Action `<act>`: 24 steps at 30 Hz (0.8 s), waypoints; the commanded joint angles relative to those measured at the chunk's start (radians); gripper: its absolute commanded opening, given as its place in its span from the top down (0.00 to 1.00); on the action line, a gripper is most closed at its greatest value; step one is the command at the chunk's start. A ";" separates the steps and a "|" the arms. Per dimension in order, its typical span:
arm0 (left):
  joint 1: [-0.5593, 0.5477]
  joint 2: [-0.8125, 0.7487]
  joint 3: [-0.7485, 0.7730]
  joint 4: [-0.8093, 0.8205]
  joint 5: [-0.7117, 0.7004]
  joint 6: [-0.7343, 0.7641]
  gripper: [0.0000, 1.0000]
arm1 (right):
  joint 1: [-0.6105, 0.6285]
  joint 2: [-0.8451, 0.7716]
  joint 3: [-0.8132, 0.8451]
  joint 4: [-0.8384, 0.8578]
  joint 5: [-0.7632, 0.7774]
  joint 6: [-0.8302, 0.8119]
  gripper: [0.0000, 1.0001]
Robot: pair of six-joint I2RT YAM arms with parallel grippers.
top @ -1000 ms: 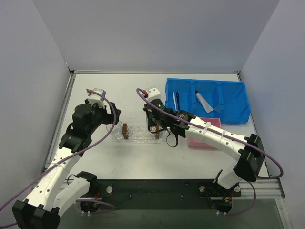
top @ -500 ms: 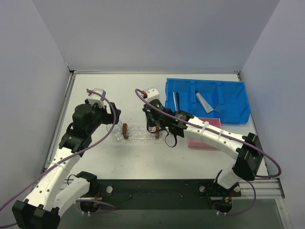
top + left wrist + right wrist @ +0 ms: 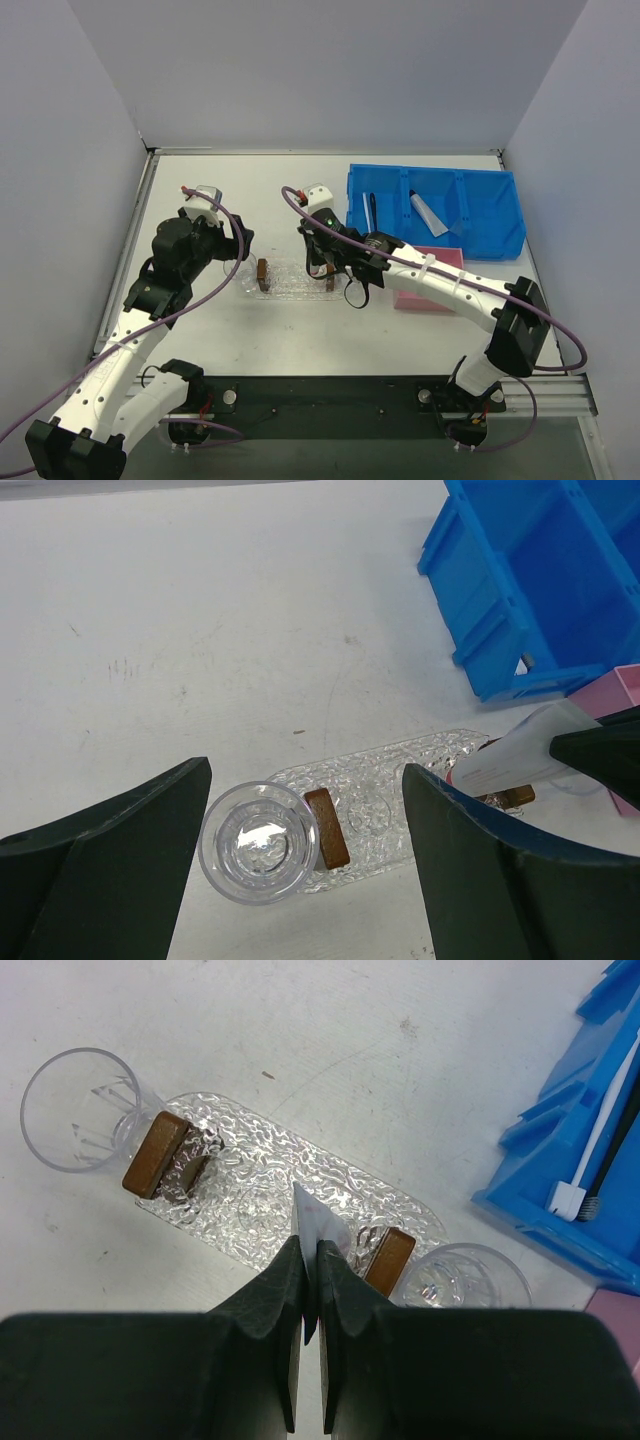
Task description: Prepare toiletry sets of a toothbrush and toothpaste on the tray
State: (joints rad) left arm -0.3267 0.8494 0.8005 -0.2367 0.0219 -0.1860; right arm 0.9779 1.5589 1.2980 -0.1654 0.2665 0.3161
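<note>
The clear textured tray (image 3: 295,282) lies mid-table; it also shows in the left wrist view (image 3: 395,792) and the right wrist view (image 3: 262,1168). My right gripper (image 3: 324,263) (image 3: 310,1256) is shut on a silvery-white toothpaste tube (image 3: 320,1222) (image 3: 512,760), held over the tray's right half, cap end pointing away. A second tube (image 3: 424,213) lies in the blue bin. A white toothbrush (image 3: 598,1132) and a black toothbrush (image 3: 622,1130) lie in the bin's left compartment (image 3: 368,212). My left gripper (image 3: 238,250) (image 3: 305,820) is open and empty above the tray's left end.
Two brown blocks (image 3: 263,274) (image 3: 330,284) stand on the tray. A clear cup (image 3: 258,842) (image 3: 72,1108) sits at its left end, another cup (image 3: 465,1275) at its right end. The blue bin (image 3: 485,240) is at back right, and a pink box (image 3: 435,285) lies in front of it.
My right gripper has shifted slightly left and back over the tray with the tube in it. The left arm has not moved.
</note>
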 commanded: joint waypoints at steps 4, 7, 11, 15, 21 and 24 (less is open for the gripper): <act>-0.005 -0.007 0.031 0.013 -0.013 0.011 0.12 | 0.005 0.010 0.020 0.050 0.034 0.018 1.00; -0.005 -0.006 0.031 0.014 -0.014 0.011 0.12 | 0.004 0.010 0.017 0.049 0.036 0.018 1.00; -0.005 -0.006 0.031 0.013 -0.013 0.011 0.12 | 0.005 0.006 0.012 0.047 0.036 0.023 1.00; -0.005 -0.004 0.031 0.014 -0.011 0.013 0.12 | 0.005 0.000 0.012 0.041 0.034 0.028 1.00; -0.005 -0.003 0.031 0.013 -0.010 0.011 0.12 | 0.005 -0.006 0.004 0.035 0.036 0.031 1.00; -0.005 -0.003 0.031 0.013 -0.008 0.013 0.12 | 0.005 -0.005 0.000 0.030 0.036 0.038 1.00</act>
State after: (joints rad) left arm -0.3267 0.8501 0.8005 -0.2371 0.0219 -0.1791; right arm 0.9779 1.5692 1.2976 -0.1600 0.2699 0.3386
